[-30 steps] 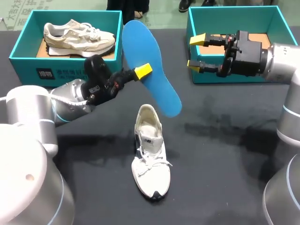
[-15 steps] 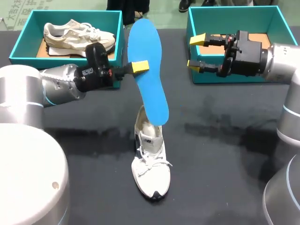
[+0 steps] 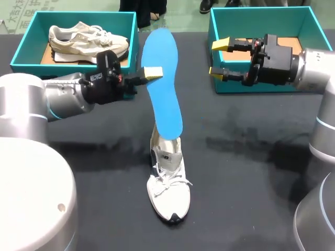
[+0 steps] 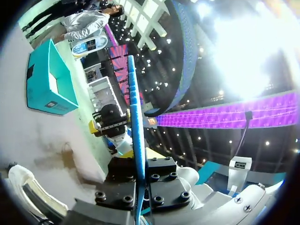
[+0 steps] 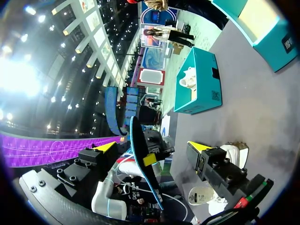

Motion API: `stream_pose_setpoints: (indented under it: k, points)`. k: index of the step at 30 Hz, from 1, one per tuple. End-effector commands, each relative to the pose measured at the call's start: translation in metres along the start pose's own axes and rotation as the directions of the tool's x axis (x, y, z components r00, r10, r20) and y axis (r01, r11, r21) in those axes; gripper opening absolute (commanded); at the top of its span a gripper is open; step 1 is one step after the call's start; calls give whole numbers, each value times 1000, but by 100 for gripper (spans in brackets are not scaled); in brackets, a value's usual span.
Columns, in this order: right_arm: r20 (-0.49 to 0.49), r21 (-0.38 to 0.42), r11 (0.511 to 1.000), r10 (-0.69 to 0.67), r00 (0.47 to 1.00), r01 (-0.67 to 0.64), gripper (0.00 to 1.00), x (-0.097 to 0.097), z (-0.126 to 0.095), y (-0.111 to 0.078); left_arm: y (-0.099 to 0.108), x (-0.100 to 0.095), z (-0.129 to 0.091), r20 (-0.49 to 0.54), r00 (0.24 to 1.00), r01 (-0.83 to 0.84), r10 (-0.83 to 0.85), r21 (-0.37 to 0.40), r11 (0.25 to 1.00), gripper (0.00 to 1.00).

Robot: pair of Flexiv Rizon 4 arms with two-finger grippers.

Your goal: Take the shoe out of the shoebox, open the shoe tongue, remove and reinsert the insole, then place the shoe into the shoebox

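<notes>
Pinches the blue insole (image 3: 162, 94) from both sides in the left claw (image 3: 152, 74), near its upper end, and holds it edge-up and almost upright just above the white shoe (image 3: 167, 183), lower end at the shoe's heel opening, contact there impossible to tell. Holds the right claw (image 3: 221, 57) wide and empty, beyond the shoe and well to its right, by the right box (image 3: 261, 18). Stands the shoe on the dark bench (image 3: 251, 172), toe toward the robot, with the left box (image 3: 26, 73) beyond the shoe to its left and a beige shoe (image 3: 86, 39) lying in it.
</notes>
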State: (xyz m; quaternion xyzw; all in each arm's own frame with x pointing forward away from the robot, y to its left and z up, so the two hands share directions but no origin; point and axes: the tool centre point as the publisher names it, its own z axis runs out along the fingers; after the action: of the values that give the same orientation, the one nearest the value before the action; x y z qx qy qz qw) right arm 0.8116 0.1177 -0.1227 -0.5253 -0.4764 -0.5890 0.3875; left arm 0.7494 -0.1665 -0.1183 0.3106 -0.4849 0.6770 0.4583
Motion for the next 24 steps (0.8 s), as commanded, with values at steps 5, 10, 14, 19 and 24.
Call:
stream_pose_setpoints:
  k: [5, 10, 14, 19, 24]
  points:
    - [3, -1, 1000, 1, 1000, -1, 100, 0, 1, -1, -2, 2, 2, 148, 971, 188, -187, 4, 982, 0]
    - [3, -1, 1000, 1, 1000, -1, 100, 0, 1, -1, -12, -3, 0, 198, 954, 228, -226, 15, 974, 0]
    - [3, -1, 1000, 1, 1000, -1, 100, 0, 1, -1, -13, -12, -2, 240, 930, 284, -280, 17, 959, 0]
    - [21, 15, 1000, -5, 1000, 4, 100, -2, 1, -2, -15, -22, -1, 255, 912, 326, -322, 26, 945, 0]
    - [119, 77, 997, -12, 993, 3, 100, -5, 0, -9, -17, -29, 2, 256, 911, 326, -322, 27, 945, 0]
